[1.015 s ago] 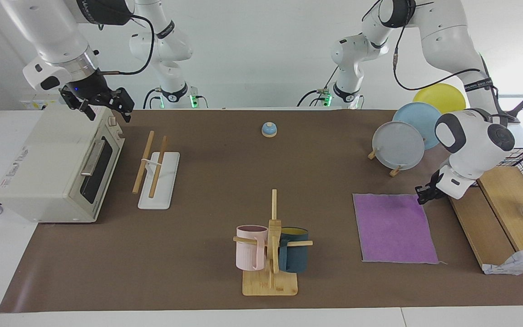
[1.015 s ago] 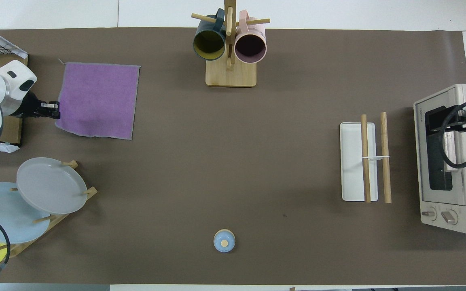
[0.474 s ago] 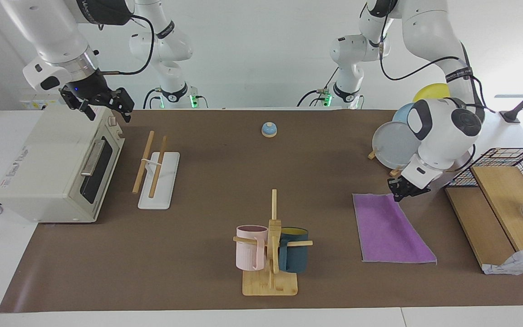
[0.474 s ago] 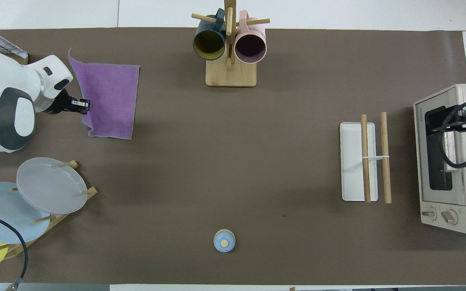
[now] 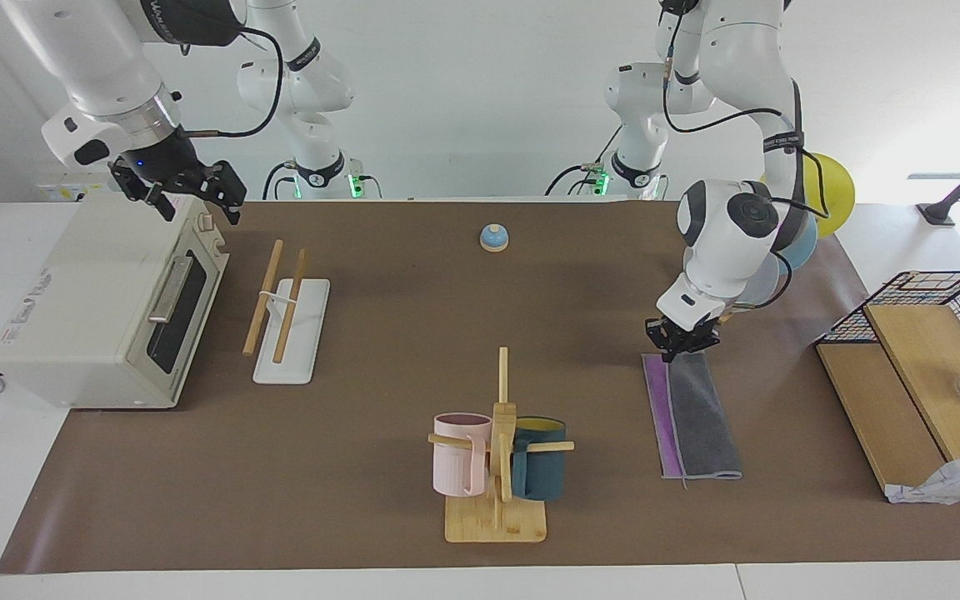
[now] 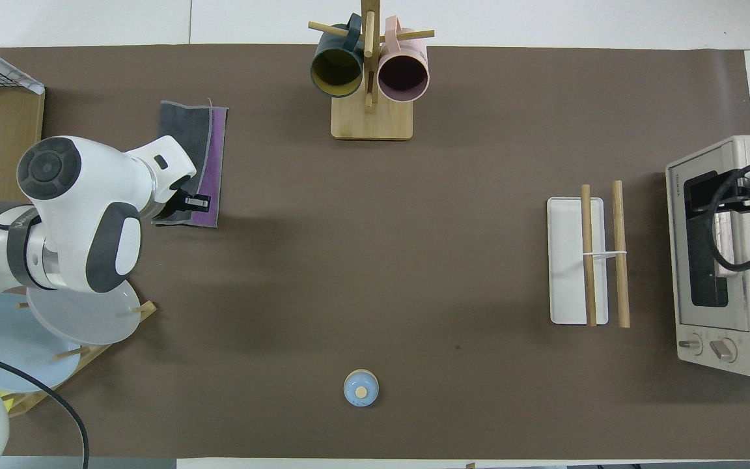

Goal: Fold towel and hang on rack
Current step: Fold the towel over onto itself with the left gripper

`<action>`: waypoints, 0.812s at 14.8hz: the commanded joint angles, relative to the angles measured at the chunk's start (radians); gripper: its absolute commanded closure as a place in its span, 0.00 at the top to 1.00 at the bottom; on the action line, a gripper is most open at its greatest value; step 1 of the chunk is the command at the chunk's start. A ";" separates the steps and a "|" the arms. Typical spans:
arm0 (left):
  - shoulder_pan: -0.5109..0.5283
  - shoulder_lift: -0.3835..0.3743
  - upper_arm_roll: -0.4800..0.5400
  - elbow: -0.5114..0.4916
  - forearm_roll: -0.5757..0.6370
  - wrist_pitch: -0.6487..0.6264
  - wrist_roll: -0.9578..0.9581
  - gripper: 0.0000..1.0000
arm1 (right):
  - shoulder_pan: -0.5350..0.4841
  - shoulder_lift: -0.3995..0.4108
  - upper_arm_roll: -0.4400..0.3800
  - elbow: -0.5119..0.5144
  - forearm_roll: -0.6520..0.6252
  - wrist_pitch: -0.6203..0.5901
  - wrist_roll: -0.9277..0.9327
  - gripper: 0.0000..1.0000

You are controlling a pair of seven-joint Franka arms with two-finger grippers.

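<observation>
Already the towel lies doubled toward the left arm's end of the table, well apart from the rack, grey face up with a purple strip showing along one side. The left gripper pinches the folded-over edge at the towel's end nearer the robots, fingertips pressed together on the cloth. Letting go unevenly could let the flap spring back or skew. The right gripper waits over the toaster oven, fingers spread, beside the rack.

one cam high up across the table facing the robots, other steeply overhead from their end, both fairly far, both sharing the whole tabletop
</observation>
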 commanded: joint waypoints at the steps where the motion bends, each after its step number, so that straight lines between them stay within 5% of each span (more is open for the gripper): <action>1: -0.001 -0.049 0.014 -0.054 0.030 0.023 -0.014 0.99 | -0.012 -0.020 0.002 -0.022 0.019 0.004 -0.024 1.00; 7: 0.042 -0.034 0.014 0.104 0.030 -0.191 0.013 1.00 | -0.012 -0.020 0.002 -0.022 0.019 0.004 -0.024 1.00; 12: 0.140 0.053 0.008 0.186 -0.080 -0.182 0.146 1.00 | -0.012 -0.020 0.002 -0.022 0.019 0.004 -0.024 1.00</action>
